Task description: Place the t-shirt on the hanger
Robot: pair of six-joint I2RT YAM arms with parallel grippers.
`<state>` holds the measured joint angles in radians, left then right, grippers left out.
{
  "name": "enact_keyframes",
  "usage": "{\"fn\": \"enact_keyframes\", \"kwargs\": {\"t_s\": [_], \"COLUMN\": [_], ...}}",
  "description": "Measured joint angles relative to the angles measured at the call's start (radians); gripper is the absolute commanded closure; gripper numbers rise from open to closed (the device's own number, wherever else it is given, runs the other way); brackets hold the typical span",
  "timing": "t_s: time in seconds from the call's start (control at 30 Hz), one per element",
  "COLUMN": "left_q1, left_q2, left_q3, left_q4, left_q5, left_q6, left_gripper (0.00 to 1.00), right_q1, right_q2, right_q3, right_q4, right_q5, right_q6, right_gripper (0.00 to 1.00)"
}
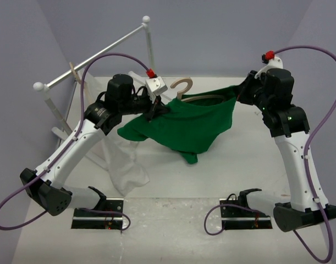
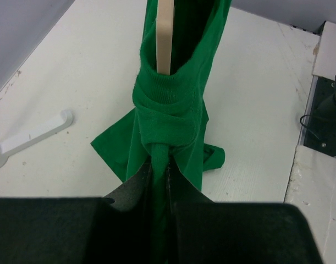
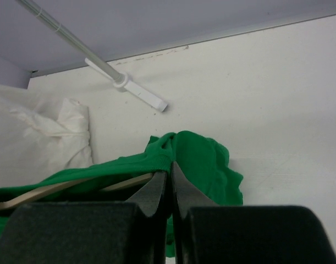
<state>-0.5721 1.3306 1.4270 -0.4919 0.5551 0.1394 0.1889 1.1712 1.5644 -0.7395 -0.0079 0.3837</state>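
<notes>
Above the white tabletop [image 1: 255, 165]: bright green cloth t-shirt [image 1: 189, 124], stretched
Left tool [image 2: 159, 165]: pinching its bunched edge
Right tool [image 3: 169, 177]: clamped on opposite edge
Beige wooden hanger [image 1: 184, 86]: inside ribbed opening

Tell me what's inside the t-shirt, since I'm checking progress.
The hanger lies inside the t-shirt, with its hook sticking out; cloth hides its ends.

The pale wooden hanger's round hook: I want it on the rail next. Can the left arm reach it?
Probably not: the pale round hook stands bare beside it, but the left pincer is shut on the bright green cloth t-shirt.
</notes>
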Motion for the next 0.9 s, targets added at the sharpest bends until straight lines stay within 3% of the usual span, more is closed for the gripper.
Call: {"fn": "enact_keyframes", "kwargs": {"t_s": [0.2, 0.73, 0.83, 0.9], "left_q1": [-0.001, -0.053, -0.053, -0.053], "left_q2": [-0.003, -0.001, -0.001, -0.001], "left_q3": [-0.011, -0.141, -0.153, -0.163], "left_q4": [0.021, 0.351, 0.371, 0.383], "left_q5": [-0.028, 0.043, -0.011, -0.025], "left_q6": [-0.052, -0.278, -0.293, -0.302], "left_gripper": [1.0, 1.0, 1.0, 1.0], "right_q1": [0.047, 0.297, 0.295, 0.295], "right_q2": [0.009, -0.002, -0.066, -0.112], "right_q3": [-0.03, -0.096, -0.194, -0.254], "right_q4": [0.049, 0.203, 0.279, 0.295], "right_q5": [-0.002, -0.119, -0.107, -0.108], "right_q6": [0.043, 0.134, 0.173, 0.194], "right_gripper": [1.0, 1.0, 0.95, 0.99]}}
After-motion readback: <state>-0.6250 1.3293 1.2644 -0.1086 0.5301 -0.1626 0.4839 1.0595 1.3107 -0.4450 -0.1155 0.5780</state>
